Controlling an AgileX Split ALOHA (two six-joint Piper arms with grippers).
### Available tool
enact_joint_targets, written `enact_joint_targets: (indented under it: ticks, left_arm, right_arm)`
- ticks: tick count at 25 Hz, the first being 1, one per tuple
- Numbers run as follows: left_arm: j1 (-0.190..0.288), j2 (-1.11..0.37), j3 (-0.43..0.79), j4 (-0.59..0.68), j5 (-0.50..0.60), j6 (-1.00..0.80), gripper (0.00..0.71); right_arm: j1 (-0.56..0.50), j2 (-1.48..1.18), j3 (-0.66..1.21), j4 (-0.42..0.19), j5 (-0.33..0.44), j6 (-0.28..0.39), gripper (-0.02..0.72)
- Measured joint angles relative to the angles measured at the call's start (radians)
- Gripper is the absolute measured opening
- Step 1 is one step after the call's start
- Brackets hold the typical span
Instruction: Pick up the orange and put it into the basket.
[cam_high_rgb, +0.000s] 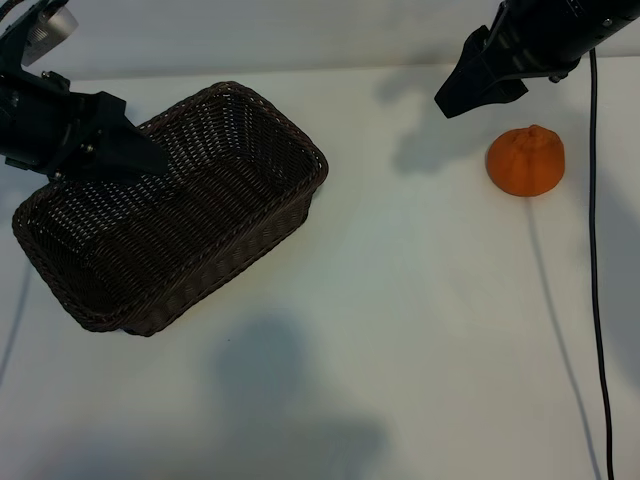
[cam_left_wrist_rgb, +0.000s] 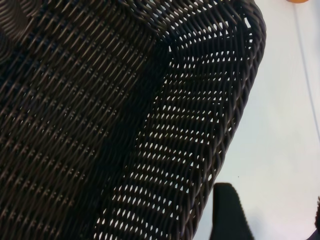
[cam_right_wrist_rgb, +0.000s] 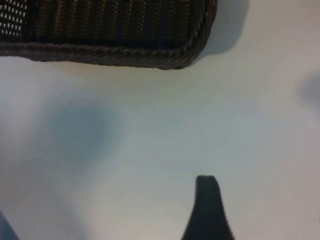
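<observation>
The orange (cam_high_rgb: 525, 160) sits on the white table at the right, nub up, with nothing touching it. The dark wicker basket (cam_high_rgb: 170, 215) lies at the left, turned at an angle, and nothing is inside it. My right gripper (cam_high_rgb: 462, 92) hangs open above the table, just left of the orange and farther back. The right wrist view shows one of its fingers (cam_right_wrist_rgb: 207, 210) over bare table and the basket's rim (cam_right_wrist_rgb: 110, 52) beyond. My left gripper (cam_high_rgb: 135, 150) hovers open over the basket's far-left rim. One of its fingers (cam_left_wrist_rgb: 227, 215) shows beside the basket's wall (cam_left_wrist_rgb: 200, 125).
A black cable (cam_high_rgb: 597, 250) runs down the table's right side, past the orange. White tabletop (cam_high_rgb: 400, 330) stretches between the basket and the orange and across the front.
</observation>
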Motion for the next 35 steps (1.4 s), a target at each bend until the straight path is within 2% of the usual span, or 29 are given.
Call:
enact_joint_targets:
  ticks: [23, 35]
  left_arm:
    - [0.0, 0.0, 0.0, 0.0, 0.0, -0.001, 0.457]
    - [0.0, 0.0, 0.0, 0.002, -0.06, 0.001, 0.457]
  right_arm:
    - [0.0, 0.0, 0.0, 0.0, 0.0, 0.0, 0.504]
    - [0.0, 0.0, 0.0, 0.003, 0.0, 0.0, 0.504]
